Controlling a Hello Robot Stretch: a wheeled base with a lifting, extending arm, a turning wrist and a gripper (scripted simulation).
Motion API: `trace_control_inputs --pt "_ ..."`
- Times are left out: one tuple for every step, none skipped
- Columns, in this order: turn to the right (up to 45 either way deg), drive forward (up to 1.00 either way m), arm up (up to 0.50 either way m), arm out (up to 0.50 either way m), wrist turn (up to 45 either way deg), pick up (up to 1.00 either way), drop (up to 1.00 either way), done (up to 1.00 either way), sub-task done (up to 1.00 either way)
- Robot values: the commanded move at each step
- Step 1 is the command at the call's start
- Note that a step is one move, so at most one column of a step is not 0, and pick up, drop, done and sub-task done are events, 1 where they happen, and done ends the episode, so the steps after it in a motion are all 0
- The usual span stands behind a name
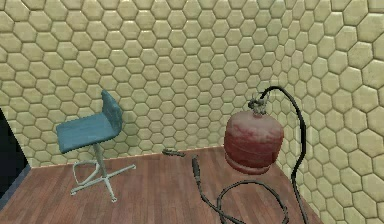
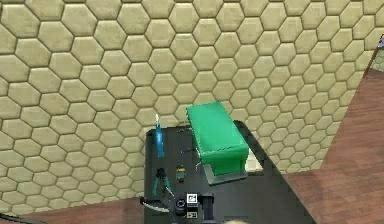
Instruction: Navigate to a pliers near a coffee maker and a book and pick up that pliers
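Observation:
A dark table [image 2: 270,195] stands against the hexagon-tiled wall in the arm side view. Near its left side lies a small blue-handled tool [image 2: 160,181], perhaps the pliers. A thin blue upright object [image 2: 157,130] stands behind it, and a small dark item [image 2: 181,166] lies right of the tool. A large green box [image 2: 218,142] rests on the table, with a flat tan thing [image 2: 252,160], perhaps a book, under its right edge. My gripper [image 2: 162,206] shows at the bottom edge, left of the two white marker squares [image 2: 191,203]. I cannot tell whether it holds anything.
In the forward view a blue swivel chair [image 1: 92,135] stands at the left on the wooden floor. A red gas cylinder [image 1: 254,138] with a black hose [image 1: 225,192] sits in the right corner. Hexagon-tiled walls close both views. Bare floor [image 2: 345,190] lies right of the table.

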Motion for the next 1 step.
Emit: trace_control_inputs --pt "0.0 0.0 0.0 0.0 0.0 1.0 0.0 0.0 0.0"
